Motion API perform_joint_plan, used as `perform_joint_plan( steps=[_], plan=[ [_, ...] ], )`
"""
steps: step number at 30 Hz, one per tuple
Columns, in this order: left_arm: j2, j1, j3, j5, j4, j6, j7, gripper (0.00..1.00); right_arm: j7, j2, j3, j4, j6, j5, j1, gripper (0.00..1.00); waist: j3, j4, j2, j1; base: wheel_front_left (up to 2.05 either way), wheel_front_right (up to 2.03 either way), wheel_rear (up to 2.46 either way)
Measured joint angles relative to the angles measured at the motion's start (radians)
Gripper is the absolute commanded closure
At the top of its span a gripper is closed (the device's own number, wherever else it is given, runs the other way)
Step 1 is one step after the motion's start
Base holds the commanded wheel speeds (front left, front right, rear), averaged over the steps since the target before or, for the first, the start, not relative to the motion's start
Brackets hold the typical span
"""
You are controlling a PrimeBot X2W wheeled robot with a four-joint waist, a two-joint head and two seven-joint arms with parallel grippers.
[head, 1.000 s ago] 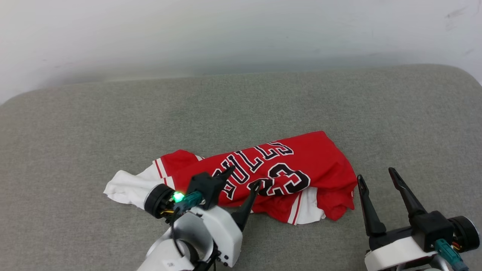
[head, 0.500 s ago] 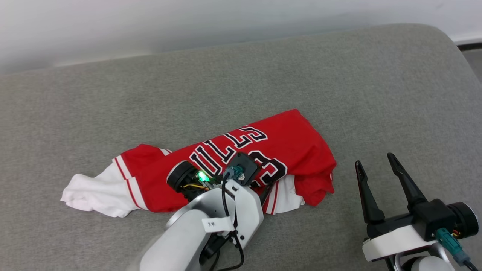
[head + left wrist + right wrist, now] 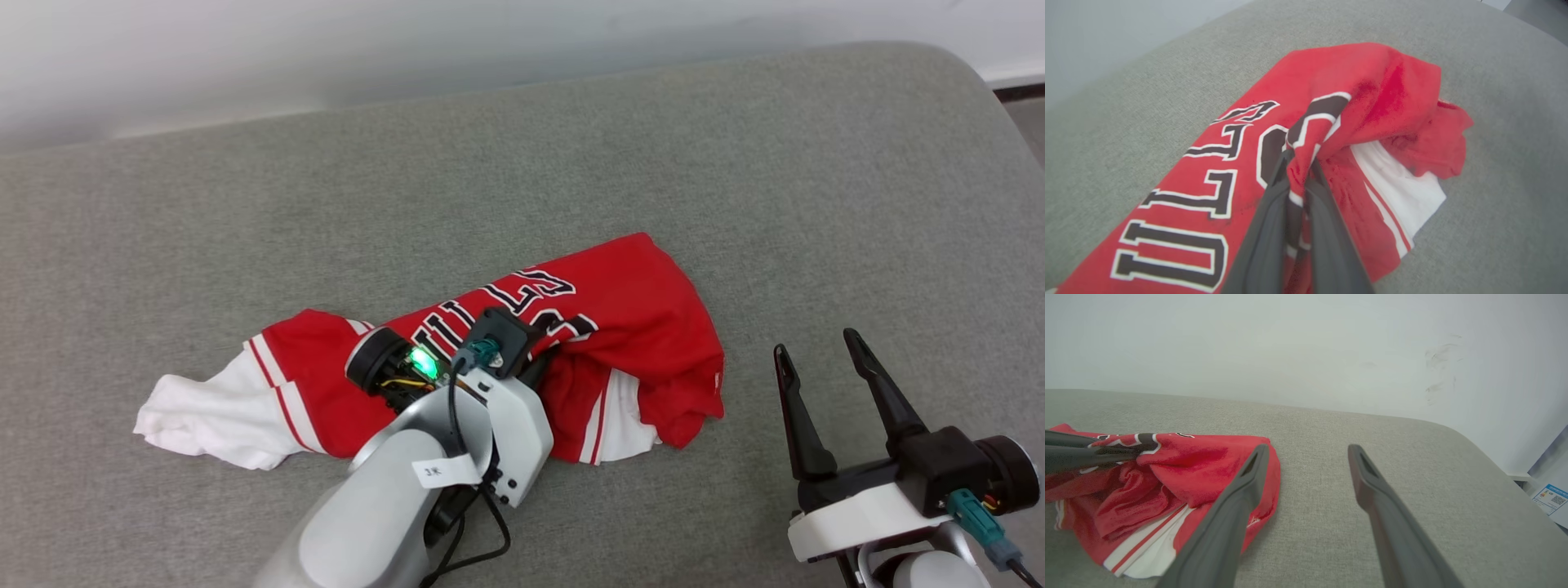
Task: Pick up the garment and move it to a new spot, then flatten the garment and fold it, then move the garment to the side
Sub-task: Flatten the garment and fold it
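The garment [image 3: 645, 310] lies crumpled on the grey padded surface [image 3: 245, 204], red front up with the black lettering showing. 1 white sleeve [image 3: 196, 416] trails out toward the robot's left. The left end effector [image 3: 1299, 161] has its 2 fingers pressed together on a bunched fold of red cloth by the number, pinching it up. The right end effector [image 3: 816, 343] sits near the shirt's right edge without touching it, its 2 fingers spread wide and holding nothing.
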Motion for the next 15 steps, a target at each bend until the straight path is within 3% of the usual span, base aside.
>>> perform_joint_plan(
  steps=[9, 15],
  plan=[
    [0.007, -0.014, 0.094, -0.031, -0.078, 0.061, -0.156, 1.0, 0.0, 0.0, 0.011, 0.015, 0.0, -0.002, 0.011, 0.0, -0.063, 0.047, 0.0, 0.0, 0.0, 0.0, 0.0],
    [0.051, -0.102, 0.145, -0.038, -0.091, 0.073, -0.135, 1.0, 0.0, 0.0, 0.033, 0.017, 0.0, 0.001, 0.005, 0.0, -0.069, 0.042, 0.0, -0.0001, 0.0, 0.0, 0.0]
  ],
)
